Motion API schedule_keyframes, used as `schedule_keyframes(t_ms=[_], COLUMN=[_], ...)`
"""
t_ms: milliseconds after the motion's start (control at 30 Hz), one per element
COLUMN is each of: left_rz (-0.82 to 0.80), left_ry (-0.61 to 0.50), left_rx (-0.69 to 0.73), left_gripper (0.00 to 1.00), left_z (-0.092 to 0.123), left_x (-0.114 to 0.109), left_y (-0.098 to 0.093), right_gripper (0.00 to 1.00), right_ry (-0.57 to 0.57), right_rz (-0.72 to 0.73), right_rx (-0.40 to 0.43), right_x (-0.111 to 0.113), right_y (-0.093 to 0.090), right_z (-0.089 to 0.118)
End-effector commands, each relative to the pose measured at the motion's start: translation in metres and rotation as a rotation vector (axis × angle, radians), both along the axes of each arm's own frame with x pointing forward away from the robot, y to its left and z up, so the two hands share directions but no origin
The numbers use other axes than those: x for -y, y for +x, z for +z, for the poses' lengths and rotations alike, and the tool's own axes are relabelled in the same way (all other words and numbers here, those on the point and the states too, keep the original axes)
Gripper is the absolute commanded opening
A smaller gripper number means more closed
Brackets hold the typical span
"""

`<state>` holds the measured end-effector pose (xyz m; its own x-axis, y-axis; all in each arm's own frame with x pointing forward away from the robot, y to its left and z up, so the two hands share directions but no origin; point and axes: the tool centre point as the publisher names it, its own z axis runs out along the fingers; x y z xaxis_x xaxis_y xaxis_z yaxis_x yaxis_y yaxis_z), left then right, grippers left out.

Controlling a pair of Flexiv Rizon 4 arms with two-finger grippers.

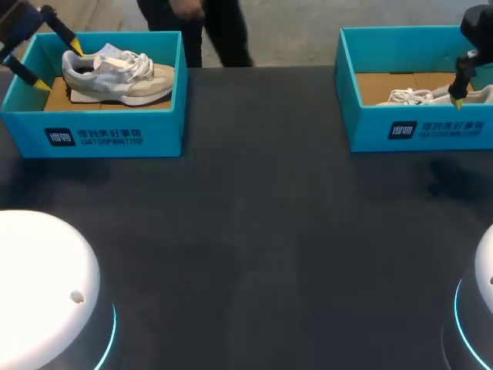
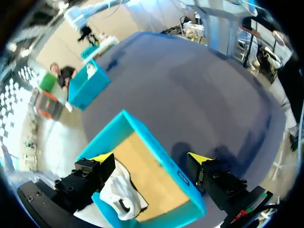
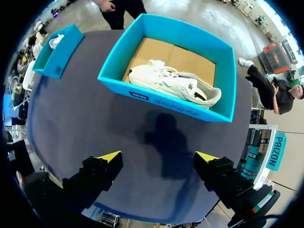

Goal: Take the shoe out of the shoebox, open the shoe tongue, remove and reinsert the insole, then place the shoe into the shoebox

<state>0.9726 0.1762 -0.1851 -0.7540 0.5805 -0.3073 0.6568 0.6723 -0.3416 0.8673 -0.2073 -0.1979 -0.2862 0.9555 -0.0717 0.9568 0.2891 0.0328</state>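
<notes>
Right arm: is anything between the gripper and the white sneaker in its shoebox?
Nothing visible covers the white sneaker, and the shoebox is open on top. Only the box's near wall stands between the open right gripper and the sneaker, so a descent from above looks clear.

A wide, dark charcoal desk (image 1: 254, 231) with a matte, even top filled nearly the whole head view, its straight far edge running across the upper part of the scene. Light lay on it softly and diffusely, leaving a faint paler sheen across the middle and blurred dark shadows (image 1: 454, 181) toward its two far corners. In the wrist views the same desk top looked bluish grey, with a soft-edged shadow patch (image 3: 166, 137) lying on it.
</notes>
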Motion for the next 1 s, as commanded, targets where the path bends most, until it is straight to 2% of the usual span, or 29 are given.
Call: schedule_keyframes(t_ms=[33,167,200,267,300,433,733,900,1000], left_rz=[-0.082,-0.149,-0.176,-0.235,-0.275,-0.393,-0.673,-0.655,-0.644], left_ry=[0.116,0.165,0.209,0.2,0.246,0.277,0.471,0.498,0.52], left_rx=[-0.027,-0.033,-0.021,-0.004,0.033,0.073,0.249,0.304,0.311], left_gripper=[1.0,1.0,1.0,1.0,1.0,1.0,1.0,1.0,1.0], left_z=[-0.001,-0.009,-0.011,-0.014,-0.016,-0.022,-0.033,-0.047,-0.049], left_x=[-0.002,-0.015,-0.018,-0.022,-0.026,-0.036,-0.047,-0.057,-0.058], left_y=[0.023,0.046,0.051,0.059,0.065,0.085,0.119,0.143,0.147], right_gripper=[1.0,1.0,1.0,1.0,1.0,1.0,1.0,1.0,1.0], right_ry=[-0.002,-0.002,-0.002,-0.002,-0.002,-0.002,-0.002,-0.002,-0.002], right_rz=[-0.002,-0.002,-0.002,-0.002,-0.002,-0.002,-0.002,-0.002,-0.002], right_rx=[0.0,0.0,0.0,0.0,0.0,0.0,0.0,0.0,0.0], right_x=[0.0,0.0,0.0,0.0,0.0,0.0,0.0,0.0,0.0], right_y=[0.0,0.0,0.0,0.0,0.0,0.0,0.0,0.0,0.0], right_z=[0.0,0.0,0.0,0.0,0.0,0.0,0.0,0.0,0.0])
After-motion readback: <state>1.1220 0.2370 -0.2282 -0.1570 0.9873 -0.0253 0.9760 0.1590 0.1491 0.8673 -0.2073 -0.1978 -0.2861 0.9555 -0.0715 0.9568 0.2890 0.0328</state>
